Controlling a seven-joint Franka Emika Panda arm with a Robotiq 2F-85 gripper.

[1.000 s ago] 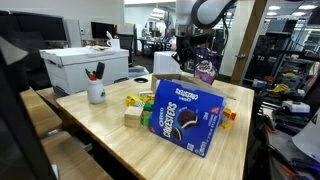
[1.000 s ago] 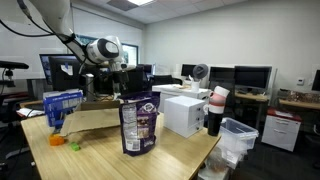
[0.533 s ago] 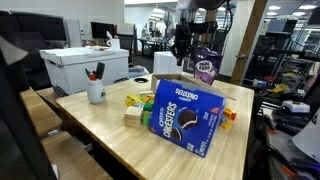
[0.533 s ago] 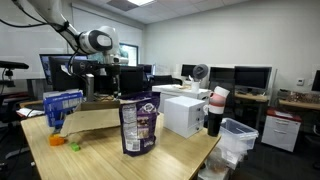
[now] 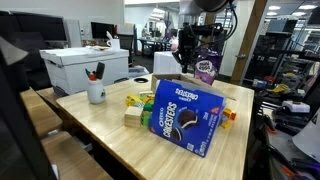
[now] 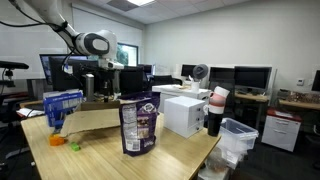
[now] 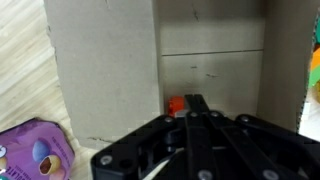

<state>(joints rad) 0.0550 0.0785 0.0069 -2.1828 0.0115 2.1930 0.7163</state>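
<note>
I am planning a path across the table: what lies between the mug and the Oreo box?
A yellow packet and a beige block lie between the mug and the Oreo box, in an exterior view.

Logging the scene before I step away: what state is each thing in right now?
gripper: shut, holding nothing, above the cardboard box.
cardboard box: open, flaps spread.
orange piece: lying inside the box, below the gripper.
purple bag: standing upright.
blue cookie box: standing on its edge.
white mug: upright, with pens in it.
</note>
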